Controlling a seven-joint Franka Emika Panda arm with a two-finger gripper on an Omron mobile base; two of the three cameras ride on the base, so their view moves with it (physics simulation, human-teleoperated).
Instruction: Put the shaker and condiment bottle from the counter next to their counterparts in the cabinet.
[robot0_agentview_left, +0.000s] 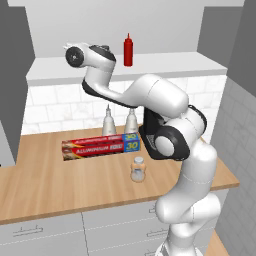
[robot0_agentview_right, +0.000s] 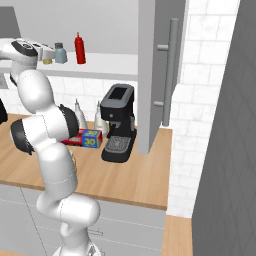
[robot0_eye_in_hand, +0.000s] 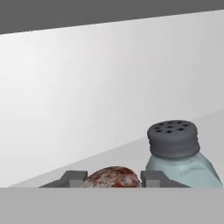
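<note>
Mostly hidden, shaker cap pinched in end effector, beside pale grey-blue shaker.

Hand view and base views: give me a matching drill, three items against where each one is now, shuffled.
1 shaker
2 condiment bottle
3 red squeeze bottle

A standing free on the cabinet shelf
B on the counter, in front of the foil box
C in the gripper, beside the grey-blue shaker

Pairs: 1-C, 2-B, 3-A
</note>
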